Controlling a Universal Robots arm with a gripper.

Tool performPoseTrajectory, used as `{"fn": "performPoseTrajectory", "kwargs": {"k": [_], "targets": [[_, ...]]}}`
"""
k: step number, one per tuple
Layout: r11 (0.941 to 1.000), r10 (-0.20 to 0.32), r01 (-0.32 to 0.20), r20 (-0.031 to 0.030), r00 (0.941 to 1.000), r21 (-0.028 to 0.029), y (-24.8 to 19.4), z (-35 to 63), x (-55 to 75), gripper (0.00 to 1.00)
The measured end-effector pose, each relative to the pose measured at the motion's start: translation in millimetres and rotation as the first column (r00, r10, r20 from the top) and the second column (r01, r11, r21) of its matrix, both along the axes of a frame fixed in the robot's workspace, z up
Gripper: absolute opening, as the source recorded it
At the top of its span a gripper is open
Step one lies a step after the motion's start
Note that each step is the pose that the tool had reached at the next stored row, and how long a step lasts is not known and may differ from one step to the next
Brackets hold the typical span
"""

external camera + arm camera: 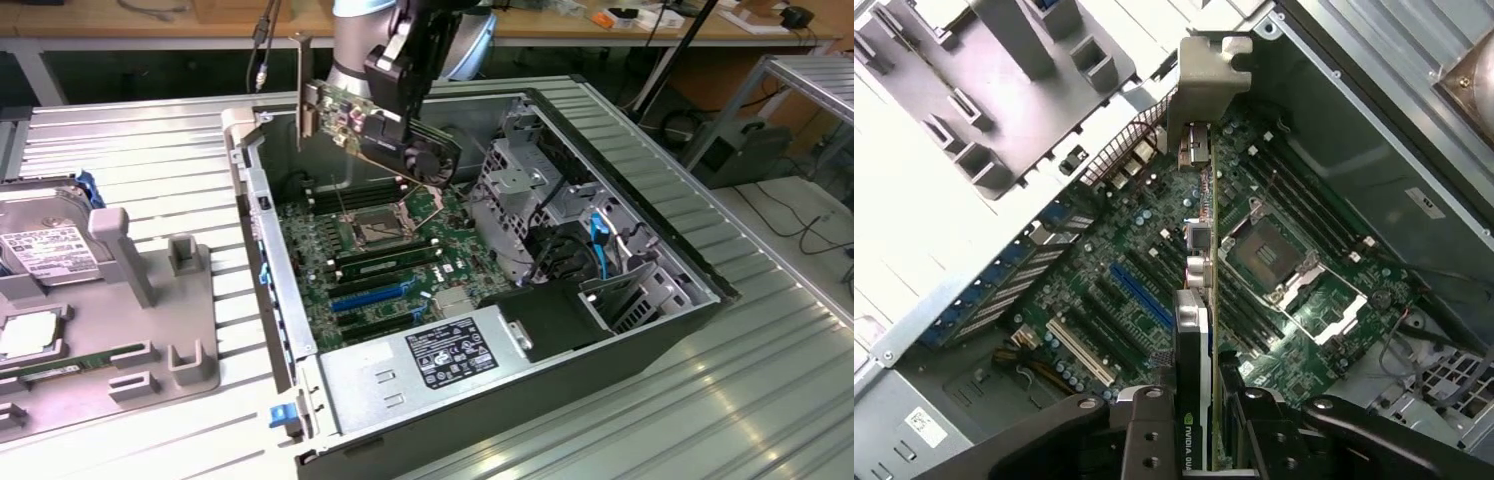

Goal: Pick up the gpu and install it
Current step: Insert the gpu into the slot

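Holding the gpu [430, 155] clamped in my claw [400, 122], I see it hanging in the upper middle of the exterior view, over the far end of the open case [641, 205]. The motherboard [387, 255] below offers open room. The drive cage [523, 180] crowds the exterior view's right. The arm hides part of the card, and I can't make out the slots beneath it.

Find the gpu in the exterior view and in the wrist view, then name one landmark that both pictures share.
Exterior view: the gpu hangs in the gripper above the open case, over the motherboard.
Wrist view: the gpu is seen edge-on, clamped in the gripper, with its bracket end toward the top of the picture.
Shared landmark: the square CPU socket on the motherboard.
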State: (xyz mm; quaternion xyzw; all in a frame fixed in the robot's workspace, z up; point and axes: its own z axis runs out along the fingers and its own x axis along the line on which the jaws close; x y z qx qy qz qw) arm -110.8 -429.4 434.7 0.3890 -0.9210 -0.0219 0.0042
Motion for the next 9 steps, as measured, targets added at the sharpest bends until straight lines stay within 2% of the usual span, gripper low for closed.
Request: {"fn": "performPoseTrajectory", "kwargs": {"k": [3, 9], "targets": [[0.9989, 0.047, -0.047, 0.0000, 0.9989, 0.0000, 0.0, 0.0, 0.0, 0.27], [0.9948, 0.102, -0.102, 0.0000, 0.9948, 0.0000, 0.0, 0.0, 0.0, 0.27]]}}
